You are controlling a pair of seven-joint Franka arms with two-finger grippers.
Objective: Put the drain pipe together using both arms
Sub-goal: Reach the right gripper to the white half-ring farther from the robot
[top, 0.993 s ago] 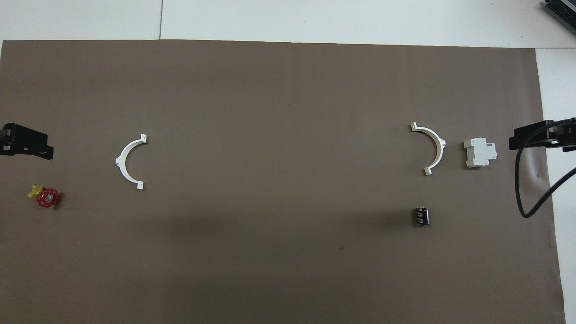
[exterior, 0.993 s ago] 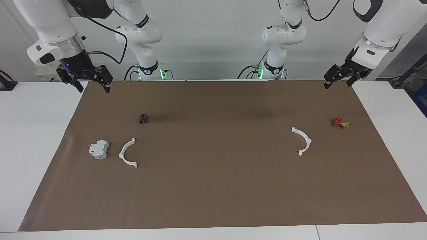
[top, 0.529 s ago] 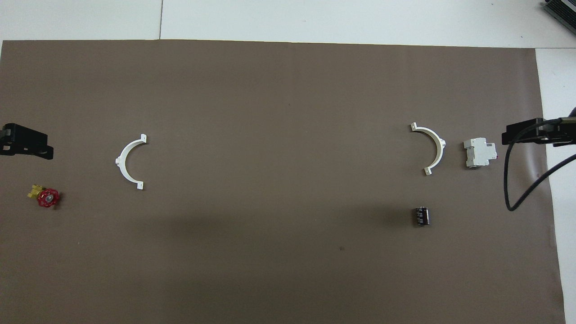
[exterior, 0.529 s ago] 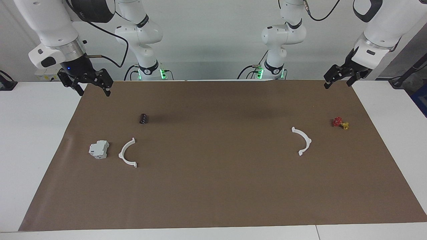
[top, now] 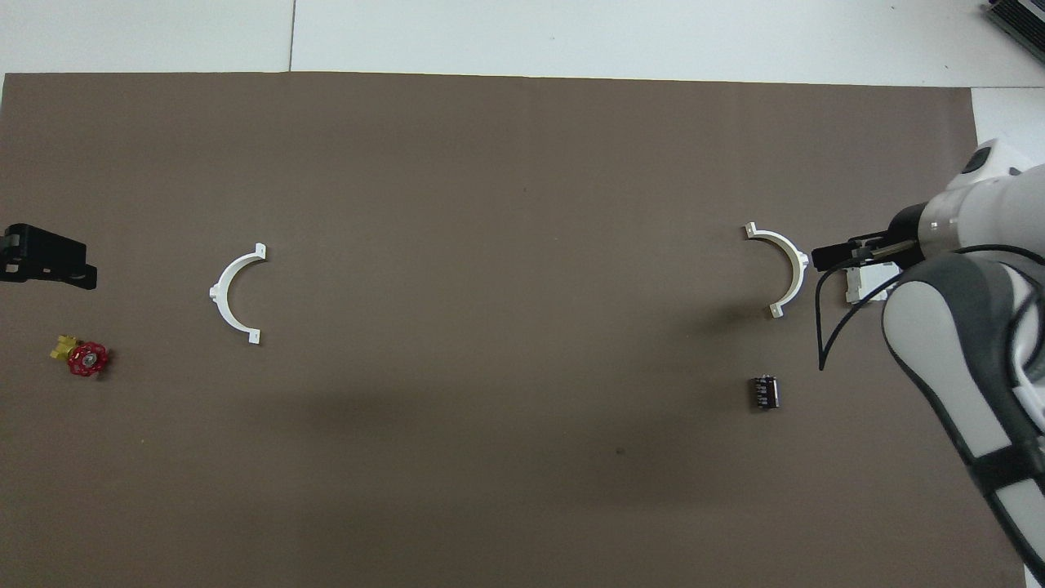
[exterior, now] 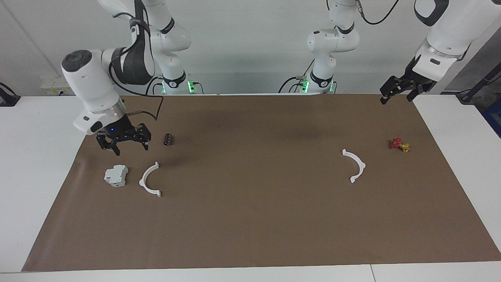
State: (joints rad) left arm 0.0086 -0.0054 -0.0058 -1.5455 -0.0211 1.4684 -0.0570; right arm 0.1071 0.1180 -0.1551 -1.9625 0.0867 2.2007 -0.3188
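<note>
Now right end effector (exterior: 130, 146) above grey block (exterior: 116, 175)

A brown mat (exterior: 250, 219) covers the white table (exterior: 35, 156). A grey-white block (exterior: 116, 175) lies on it just under the right gripper (exterior: 124, 143), a small black cylinder (exterior: 168, 139) beside that gripper. A red-and-yellow valve (exterior: 399, 145) sits near the left gripper (exterior: 397, 94).

- My white counter (exterior: 43, 164) carries a brown paper sheet (exterior: 250, 219).
- On it I see two white plastic half-ring pieces (exterior: 150, 179) (exterior: 355, 165), a grey-white boxy block (exterior: 116, 175), a small black cylinder (exterior: 168, 139), and a red-and-yellow valve (exterior: 399, 144).
</note>
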